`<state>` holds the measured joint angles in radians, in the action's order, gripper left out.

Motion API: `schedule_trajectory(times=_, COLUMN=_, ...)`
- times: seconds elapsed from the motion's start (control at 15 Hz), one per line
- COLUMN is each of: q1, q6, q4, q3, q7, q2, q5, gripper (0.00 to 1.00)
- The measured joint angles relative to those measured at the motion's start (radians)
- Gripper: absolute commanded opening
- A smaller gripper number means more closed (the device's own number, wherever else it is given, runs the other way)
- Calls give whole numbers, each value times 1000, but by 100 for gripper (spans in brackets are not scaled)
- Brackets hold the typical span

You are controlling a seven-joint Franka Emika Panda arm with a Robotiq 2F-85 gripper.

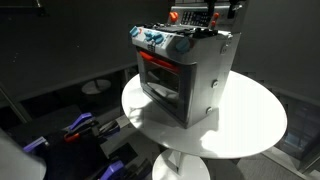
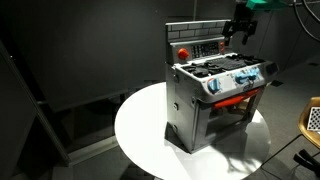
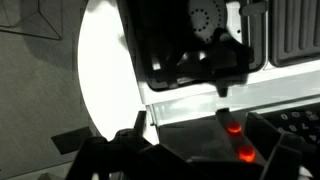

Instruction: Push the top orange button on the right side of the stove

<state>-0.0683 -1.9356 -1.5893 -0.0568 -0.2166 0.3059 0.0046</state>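
The toy stove point(image 2: 205, 105) stands upright on the round white worktop point(image 2: 140, 135); in that exterior view it sits toward the right half of the top, and in both exterior views its door faces the near edge. Here the raised back panel point(image 2: 200, 45) shows its face, with a round red knob point(image 2: 183, 52) at its left end, the dark hob in front of it and the row of blue knobs point(image 2: 240, 80) above the red-orange door frame point(image 2: 235, 102). In an exterior view from the opposite side, the stove point(image 1: 205, 80) turns a plain silver-grey side wall to the camera, and the blue knobs point(image 1: 155, 38) and the dark oven window point(image 1: 160, 78) are seen at an angle; what lies behind the window cannot be made out. That view alone shows the worktop point(image 1: 250, 125) on its white pedestal point(image 1: 180, 165).

The wrist view shows two glowing orange buttons point(image 3: 232, 128), one close beside the other, below a pale silver strip point(image 3: 250, 92), with a round burner point(image 3: 205, 18) farther up and the white worktop point(image 3: 100, 70) to the left.

The end effector point(image 2: 240, 32) hangs above the right end of the back panel, the arm coming down from the upper right; it also appears point(image 1: 207, 17) over the far top of the stove. Whether it is released or clenched cannot be told, nor whether it touches the panel
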Motion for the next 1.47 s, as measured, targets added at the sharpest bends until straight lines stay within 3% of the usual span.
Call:
schedule_trajectory(times=0.8, q1=-10, q6=288, q4=-132, q3=-16, q7=110, q2=-196, q5=16, gripper=100)
schedule_trajectory(times=1.47, q1=-11, q6=297, q4=-373, q3=-33, q7=154, q2=-434, q5=-19, gripper=100)
